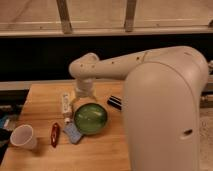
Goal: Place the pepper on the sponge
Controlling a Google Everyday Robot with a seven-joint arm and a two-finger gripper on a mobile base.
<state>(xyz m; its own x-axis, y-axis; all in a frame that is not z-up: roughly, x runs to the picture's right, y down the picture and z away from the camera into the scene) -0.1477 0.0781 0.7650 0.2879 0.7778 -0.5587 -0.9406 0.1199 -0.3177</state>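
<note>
Smooth cream-white shell [165,110] and dark-dotted arm [125,64], pale end effector [83,96] just above the green bowl [92,120].

cam high behind arm [120,62] | looks down on table [42,100] | gripper [83,99] near bowl [91,119]

The white arm [125,62] reaches leftward from the bulky body [165,115], bends at a rounded elbow [84,67] and drops straight down. The gripper [83,97] hangs below the elbow, pointing downward, fingers spread wide, holding nothing.
</note>
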